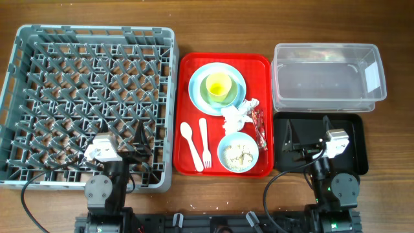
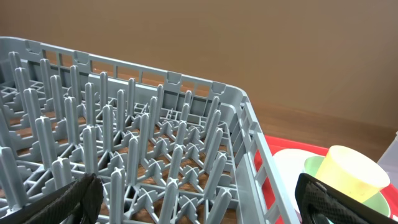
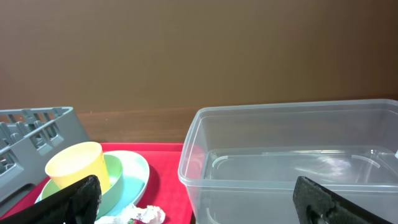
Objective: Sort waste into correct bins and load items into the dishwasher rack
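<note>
Grey rack [image 1: 90, 32] empty; left gripper [image 1: 146, 153] over its near-right corner, jaws wide, nothing held. Red tray [image 1: 186, 97]: cup [image 1: 217, 85] in bowl [image 1: 228, 97] on plate [image 1: 196, 81]; spoon [image 1: 187, 139], fork [image 1: 204, 139], napkin [image 1: 238, 115], wrapper [image 1: 260, 126], scraps bowl [image 1: 238, 153]. Clear tub [image 1: 323, 77] seems empty. Right gripper [image 1: 289, 146], fully spread w/ nothing held, over black tray [image 1: 359, 149].

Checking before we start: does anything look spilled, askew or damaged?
Nothing stands out. The food scraps lie inside their bowl, the napkin and foil wrapper on the red tray, nothing spilled onto the table.
</note>
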